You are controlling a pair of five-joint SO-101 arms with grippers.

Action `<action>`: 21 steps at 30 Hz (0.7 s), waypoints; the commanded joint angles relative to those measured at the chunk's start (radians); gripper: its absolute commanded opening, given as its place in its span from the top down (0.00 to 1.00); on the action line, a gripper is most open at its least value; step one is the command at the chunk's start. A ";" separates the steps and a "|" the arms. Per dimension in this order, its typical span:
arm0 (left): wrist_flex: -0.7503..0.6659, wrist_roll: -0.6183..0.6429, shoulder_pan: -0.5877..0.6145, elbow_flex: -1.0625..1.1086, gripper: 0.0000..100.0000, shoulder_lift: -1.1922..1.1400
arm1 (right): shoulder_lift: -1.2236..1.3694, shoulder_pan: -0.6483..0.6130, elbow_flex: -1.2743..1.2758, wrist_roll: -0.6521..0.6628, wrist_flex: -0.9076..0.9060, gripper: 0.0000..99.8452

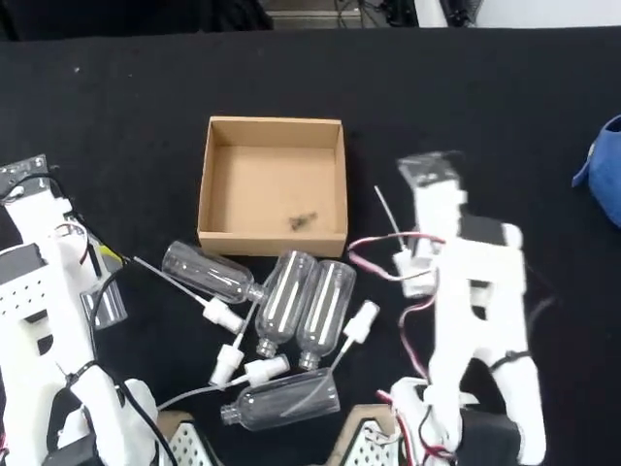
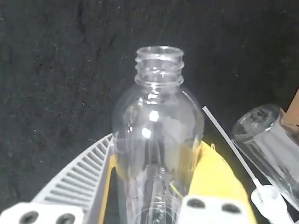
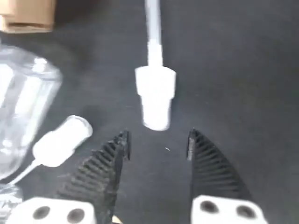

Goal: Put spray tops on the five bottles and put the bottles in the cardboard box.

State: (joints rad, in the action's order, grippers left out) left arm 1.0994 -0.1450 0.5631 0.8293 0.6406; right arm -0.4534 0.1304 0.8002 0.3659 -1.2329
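At counter (image 1: pixel 485 87) centre, the cardboard box (image 1: pixel 218 184) stood open-topped w/ a small dark item (image 1: pixel 304 221) on its floor, near the front wall.

Left tool (image 2: pixel 158 142) was clamped on a clear bottle (image 2: pixel 159 107) — white ribbed finger (image 2: pixel 84 172) on one side, yellow finger (image 2: pixel 219 182) on the other. Bottle neck was open, threads bare, mouth pointing away from the wrist. High view placed this arm at the counter's left side, well apart from the box.

Right tool (image 3: pixel 158 136) was apart: black toothed fingers (image 3: pixel 105 163) stood either side of a wide gap, low over the counter. A white spray top (image 3: pixel 155 95) lay just ahead of the tips, not touching them, its dip tube running away from the tool. A second spray top (image 3: pixel 60 140) lay near one finger.

Four more bottles lay on their sides in front of the box. Corner bottle (image 1: pixel 209 272) lay by the box's front-left corner. The paired bottles (image 1: pixel 286 296) lay side by side, approx. touching, necks toward the arms. The crosswise bottle (image 1: pixel 283 400) lay nearest the arm bases. Necks bare as far as could be seen. Loose spray tops (image 1: pixel 223 316) w/ thin tubes were scattered among and between these bottles — none seated on a neck.

A blue item (image 1: pixel 602 184) sat at the counter's right edge, well apart from the rest.
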 commanded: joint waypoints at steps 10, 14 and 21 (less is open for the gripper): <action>-0.008 0.048 -0.012 0.008 0.97 0.032 | 0.002 -0.058 0.214 0.075 0.371 0.81; -0.008 0.048 -0.012 0.008 0.97 0.032 | 0.002 -0.021 0.216 0.100 0.399 0.81; -0.008 0.048 -0.012 0.008 0.97 0.032 | 0.010 -0.002 0.234 0.138 0.397 0.81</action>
State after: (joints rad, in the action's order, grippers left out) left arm 1.0994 -0.1066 0.5631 0.8493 0.6406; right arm -0.4534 0.1089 1.0395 0.4933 -0.8523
